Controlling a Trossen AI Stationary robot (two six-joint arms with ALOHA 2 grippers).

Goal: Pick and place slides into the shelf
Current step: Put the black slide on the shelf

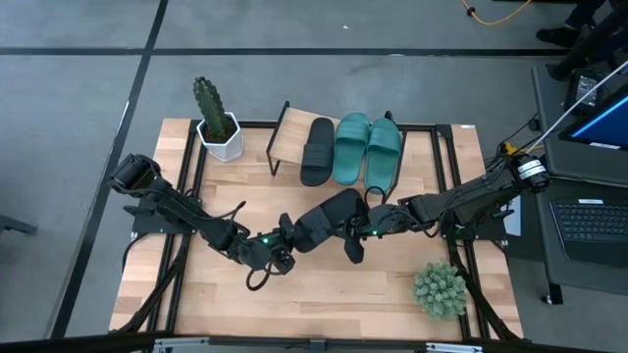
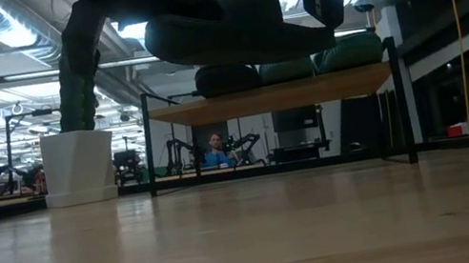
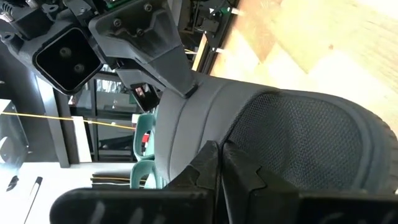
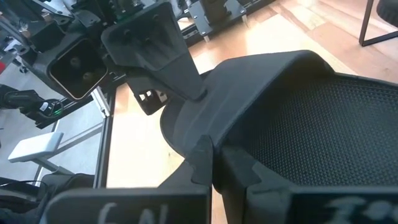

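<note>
Above mid-table, both grippers, left [image 1: 287, 238] and right [image 1: 363, 227], are pinching the last black slide [image 1: 329, 220] (airborne), needing carriage toward the shelf [image 1: 287, 140].

1. A tall green cactus [image 1: 207, 98] stands upright in a white faceted pot [image 1: 221, 138] at the far left corner of the wooden table [image 1: 324, 294].
2. The same white pot [image 2: 77, 167] shows big at the left of the low view.
3. A round, pale green spiky plant [image 1: 439, 288] sits at the table's near right corner.
4. Off the table's right side, an open laptop [image 1: 590, 226] rests on a dark stand.
5. A yellow cable [image 1: 500, 12] snakes across the grey floor up top.
6. A person [image 2: 216, 151] sits far back in the room.
</note>
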